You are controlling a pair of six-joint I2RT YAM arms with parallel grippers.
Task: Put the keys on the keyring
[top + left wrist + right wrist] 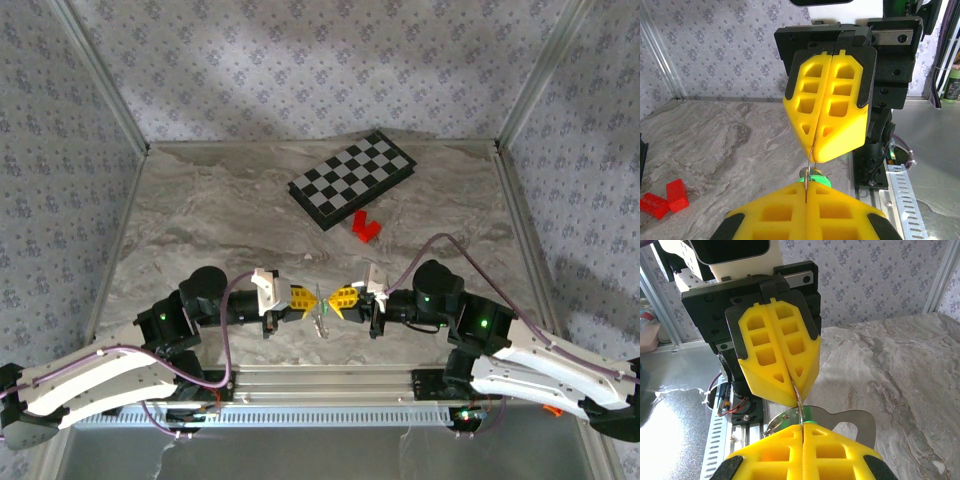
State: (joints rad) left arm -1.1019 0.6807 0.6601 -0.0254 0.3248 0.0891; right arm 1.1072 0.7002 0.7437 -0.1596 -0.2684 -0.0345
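Both arms meet low in the centre of the top view, tip to tip above the bench (pixel 200 220). The left end effector (pixel 308 298) and right end effector (pixel 335 299) are each fully closed, and each pinches the same thin metal strand, which I take to be the keyring (pixel 798 392). The keys (pixel 855 422), a silvery blade with a green head, hang just under that strand between the yellow fingers. I cannot tell whether the strand already passes through the key's hole.

This looks like the threading step itself, held in mid-air. The next move calls for small, matched motions, one grip staying firm while the other works.

The slotted rail (pixel 320 415) sits close below. The checkered board (pixel 352 178) and red block (pixel 366 228) lie well apart, upper right, leaving open marbled surface around.
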